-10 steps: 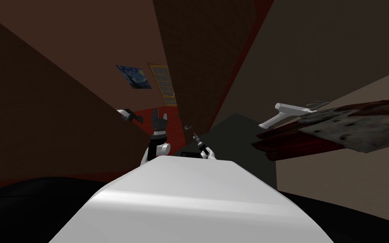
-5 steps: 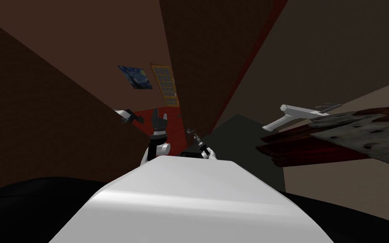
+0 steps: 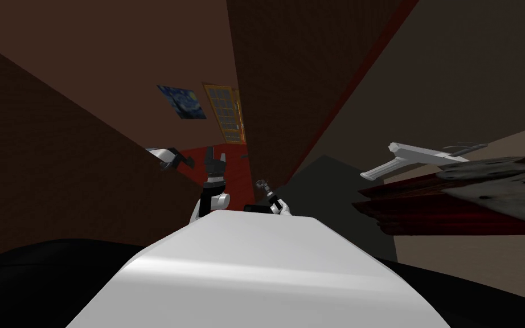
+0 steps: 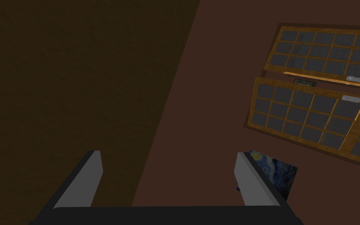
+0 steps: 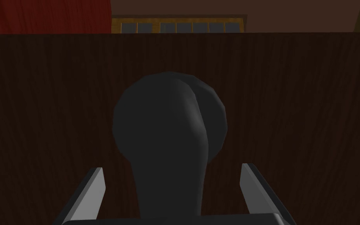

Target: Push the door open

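Door (image 3: 295, 85), dark brown wood grain, stands ajar just ahead, long axis upright, face toward right claw (image 5: 172, 168). Its round dark knob (image 5: 169, 117) points stem-first at that claw and sits between the fingers, which are spread and clear of it. Left claw (image 4: 168, 153) is alongside, fingers also apart. Versus 1 s ago: door edge further right, more of orange-framed glazed door (image 3: 230, 114) visible past it.
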Robot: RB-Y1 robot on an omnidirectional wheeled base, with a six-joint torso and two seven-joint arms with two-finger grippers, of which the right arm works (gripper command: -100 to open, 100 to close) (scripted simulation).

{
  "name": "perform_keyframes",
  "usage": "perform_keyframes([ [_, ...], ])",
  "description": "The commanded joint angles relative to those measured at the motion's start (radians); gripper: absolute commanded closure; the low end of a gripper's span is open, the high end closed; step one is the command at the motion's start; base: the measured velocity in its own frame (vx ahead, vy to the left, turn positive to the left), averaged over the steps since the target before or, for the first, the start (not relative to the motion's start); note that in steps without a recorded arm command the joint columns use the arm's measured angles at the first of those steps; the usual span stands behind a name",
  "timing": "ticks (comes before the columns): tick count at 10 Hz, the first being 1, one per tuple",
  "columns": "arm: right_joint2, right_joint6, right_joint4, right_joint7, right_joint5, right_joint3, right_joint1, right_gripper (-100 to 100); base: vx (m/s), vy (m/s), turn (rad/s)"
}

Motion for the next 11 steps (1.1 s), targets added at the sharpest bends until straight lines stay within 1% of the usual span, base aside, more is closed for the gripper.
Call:
perform_keyframes([
  [1, -0.001, -0.001, 0.002, 0.000, 0.000, 0.000, 0.000, 100, -0.012, -0.007, -0.004],
  [6, -0.001, -0.001, 0.002, 0.000, 0.000, 0.000, 0.000, 100, -0.007, -0.007, 0.006],
  [7, -0.007, 0.002, 0.001, 0.006, -0.007, -0.015, -0.005, 100, 0.059, 0.089, -0.024],
  [9, -0.012, 0.003, 0.002, 0.011, -0.012, -0.025, -0.006, 100, 0.104, 0.152, -0.049],
  [11, -0.019, 0.004, 0.004, 0.019, -0.020, -0.042, -0.006, 100, 0.126, 0.124, -0.025],
])
